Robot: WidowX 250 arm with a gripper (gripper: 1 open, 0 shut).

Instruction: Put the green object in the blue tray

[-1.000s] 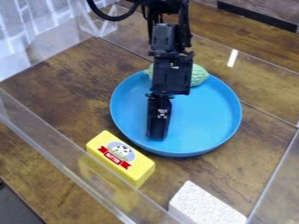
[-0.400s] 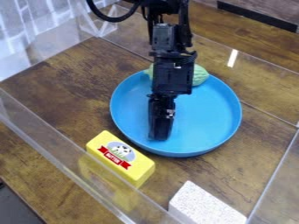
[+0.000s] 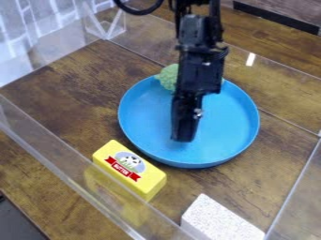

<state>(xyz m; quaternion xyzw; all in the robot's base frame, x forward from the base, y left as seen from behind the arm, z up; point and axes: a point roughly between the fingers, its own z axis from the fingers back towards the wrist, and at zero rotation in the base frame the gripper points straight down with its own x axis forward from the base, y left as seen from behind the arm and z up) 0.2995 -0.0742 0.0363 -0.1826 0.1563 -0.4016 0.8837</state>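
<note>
A: Where is the claw (image 3: pixel 183 132) sitting, and is it gripping anything?

B: It is hanging over the bowl of the blue tray (image 3: pixel 142 129), fingers pressed together and pinching nothing.

A: And the green object (image 3: pixel 167 78)?

B: It is lying behind the claw at the tray's far rim, half hidden by the arm; I cannot tell whether it is inside or just outside.

A: So the shut fingers are probably serving as a pusher?

B: Likely. The yellow box (image 3: pixel 128 170) is sitting on the worktop in front of the claw, well apart.
</note>
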